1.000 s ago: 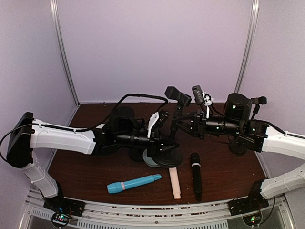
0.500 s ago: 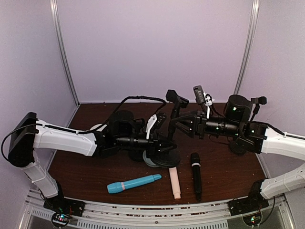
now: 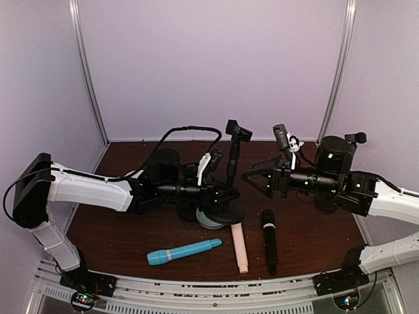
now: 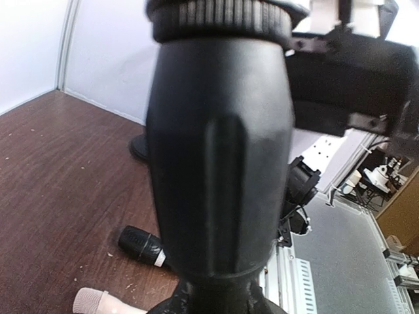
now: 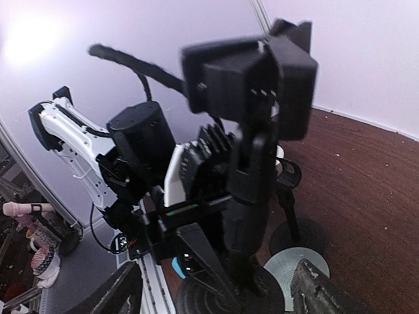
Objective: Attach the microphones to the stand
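Progress looks nil to us: the stand [image 3: 231, 163] is held up over the middle of the table [image 3: 124, 229], and the clip [image 3: 238, 131] at its top holds nothing. All three attachments are left to do.

Seen from the overhead camera, the light blue microphone [image 3: 184, 251] lies flat at about 7 o'clock from the stand's base [image 3: 229, 216]. The pale pink-beige microphone [image 3: 240, 248] lies at 6 o'clock, its near end close to the base. The black microphone [image 3: 269, 241] lies at about 5 o'clock, just beside the pink one and roughly parallel to it. Neither arm is touching any of them.

Our left gripper [image 3: 220, 196] comes in from 9 o'clock and is clamped on the stand low on its pole, whose dark body fills that wrist's view. We judge this to be a hold that keeps the whole stand up off the table. Our right gripper [image 3: 254, 176] hovers at 3 o'clock from the pole, clear of it, with its fingers spread wide and nothing between them. We judge it free to fetch a microphone, the black one being nearest.

As for containers, we see none for certain. A pale round disc [image 3: 207, 222] lies just beside the base at 8 o'clock. We cannot tell whether it is a shallow dish, and nothing shows in it.
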You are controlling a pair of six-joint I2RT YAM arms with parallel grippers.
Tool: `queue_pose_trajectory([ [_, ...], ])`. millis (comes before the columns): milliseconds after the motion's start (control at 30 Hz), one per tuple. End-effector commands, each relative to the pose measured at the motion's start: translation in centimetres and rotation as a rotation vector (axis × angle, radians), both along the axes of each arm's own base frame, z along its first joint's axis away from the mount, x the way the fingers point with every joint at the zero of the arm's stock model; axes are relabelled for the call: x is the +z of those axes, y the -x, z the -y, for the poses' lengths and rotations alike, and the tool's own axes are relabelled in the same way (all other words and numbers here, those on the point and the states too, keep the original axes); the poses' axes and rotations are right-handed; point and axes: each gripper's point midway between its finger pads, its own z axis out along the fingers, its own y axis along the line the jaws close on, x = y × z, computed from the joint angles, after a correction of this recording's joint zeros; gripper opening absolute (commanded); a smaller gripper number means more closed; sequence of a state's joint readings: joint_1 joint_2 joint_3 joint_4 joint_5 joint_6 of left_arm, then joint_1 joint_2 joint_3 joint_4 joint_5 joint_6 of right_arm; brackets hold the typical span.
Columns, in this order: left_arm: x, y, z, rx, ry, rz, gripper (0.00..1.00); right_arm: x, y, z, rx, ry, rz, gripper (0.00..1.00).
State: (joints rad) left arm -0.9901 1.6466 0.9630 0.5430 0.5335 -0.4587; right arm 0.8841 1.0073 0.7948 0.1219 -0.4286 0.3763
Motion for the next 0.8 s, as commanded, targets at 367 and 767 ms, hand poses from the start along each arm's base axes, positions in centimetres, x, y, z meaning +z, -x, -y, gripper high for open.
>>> queue_pose_trajectory([
  [367,3.6,1.2,0.8,-0.091,0.120,0.034,0.00,1.4,-0.1,-4.3,0.149,-0.066,0.126,0.83],
  [767,3.0,-2.2,0.1,0.021,0.089,-0.010,0.00,1.4,3.9,-2.8,0.261,-0.065,0.025,0.74],
])
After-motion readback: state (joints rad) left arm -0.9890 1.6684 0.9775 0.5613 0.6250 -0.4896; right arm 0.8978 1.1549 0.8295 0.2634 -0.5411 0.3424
